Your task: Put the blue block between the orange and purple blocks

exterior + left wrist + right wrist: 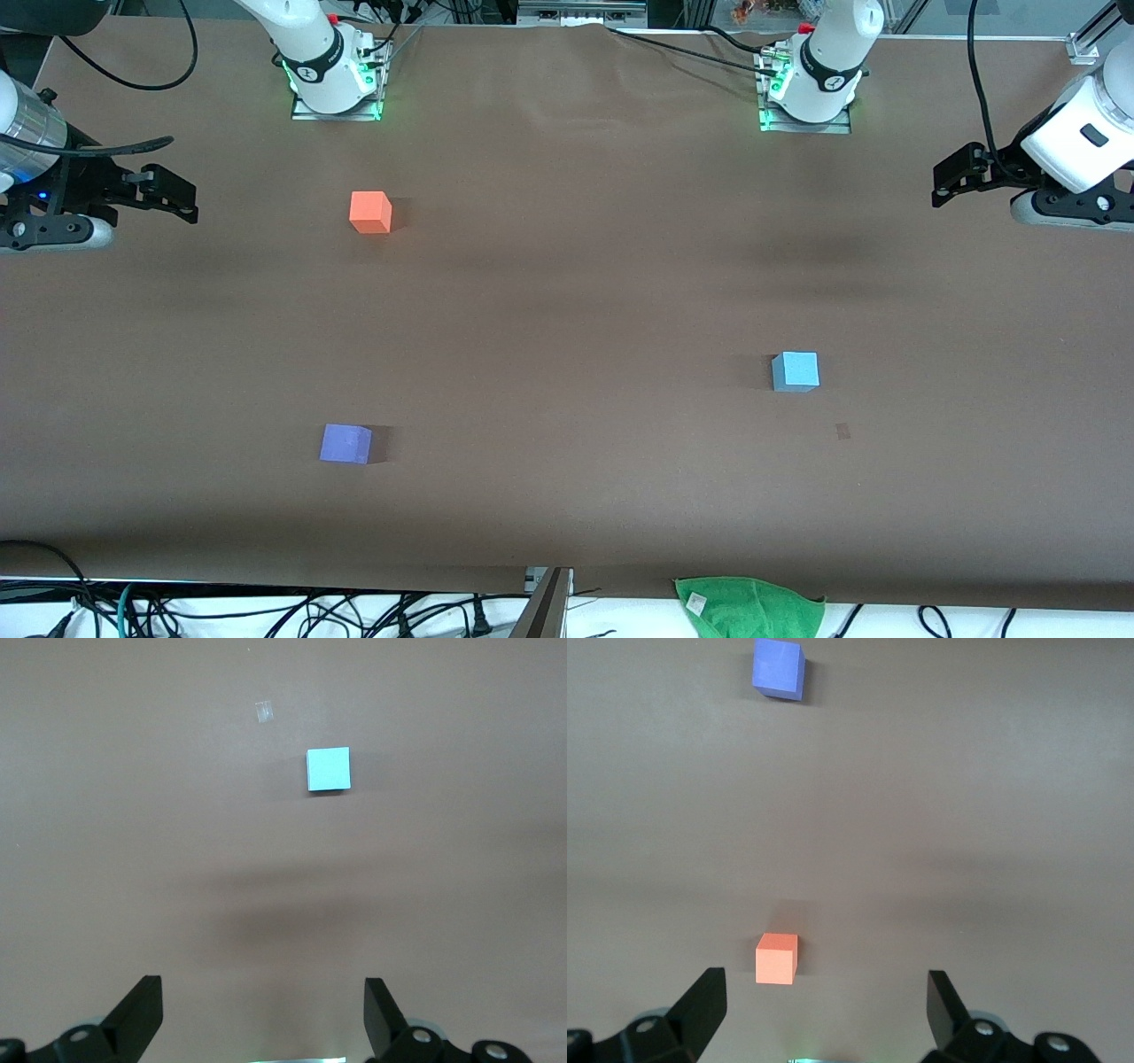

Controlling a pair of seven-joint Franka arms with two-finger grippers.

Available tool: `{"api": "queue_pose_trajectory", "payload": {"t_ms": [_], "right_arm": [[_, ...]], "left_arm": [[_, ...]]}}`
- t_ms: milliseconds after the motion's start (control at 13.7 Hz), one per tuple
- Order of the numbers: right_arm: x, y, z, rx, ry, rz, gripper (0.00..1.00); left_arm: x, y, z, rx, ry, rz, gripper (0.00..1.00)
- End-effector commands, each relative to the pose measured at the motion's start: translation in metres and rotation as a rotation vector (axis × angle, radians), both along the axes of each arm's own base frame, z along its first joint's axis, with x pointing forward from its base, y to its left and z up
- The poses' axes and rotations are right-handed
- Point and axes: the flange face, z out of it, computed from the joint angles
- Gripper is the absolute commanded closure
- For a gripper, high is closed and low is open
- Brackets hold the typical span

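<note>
The blue block (pixel 796 371) sits on the brown table toward the left arm's end; it also shows in the left wrist view (pixel 329 769). The orange block (pixel 370 213) and the purple block (pixel 345 443) sit toward the right arm's end, the purple one nearer to the front camera. Both show in the right wrist view, orange (pixel 777 958) and purple (pixel 778 668). My left gripper (pixel 948 184) is open and empty, up over the left arm's end of the table (pixel 263 994). My right gripper (pixel 173 197) is open and empty over the right arm's end (pixel 825 990).
A green cloth (pixel 749 607) hangs at the table's front edge, with cables (pixel 266 611) below that edge. A small pale mark (pixel 842 431) lies on the table beside the blue block. The arm bases (pixel 335 75) stand along the table's back edge.
</note>
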Motion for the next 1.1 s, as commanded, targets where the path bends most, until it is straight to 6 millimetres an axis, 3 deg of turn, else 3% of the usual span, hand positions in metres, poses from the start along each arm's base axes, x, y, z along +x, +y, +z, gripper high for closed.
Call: {"api": "queue_pose_trajectory", "payload": {"t_ms": [0, 293, 585, 732, 1024], "right_arm": [[0.000, -0.002, 0.004, 0.013, -0.005, 0.004, 0.00], [0.001, -0.002, 0.004, 0.013, -0.006, 0.003, 0.00], [0.001, -0.003, 0.003, 0.011, -0.003, 0.003, 0.00], [0.001, -0.006, 0.004, 0.013, -0.005, -0.003, 0.00], [0.001, -0.006, 0.004, 0.013, -0.006, -0.003, 0.00]], "left_arm": [[-0.004, -0.001, 0.006, 0.022, 0.000, -0.005, 0.00], [0.001, 0.003, -0.001, 0.021, 0.008, 0.004, 0.00], [0.028, 0.002, -0.029, 0.011, -0.012, 0.003, 0.00], [0.045, -0.003, -0.052, 0.013, -0.009, -0.011, 0.00], [0.080, -0.018, -0.124, 0.009, 0.021, -0.039, 0.00]]}}
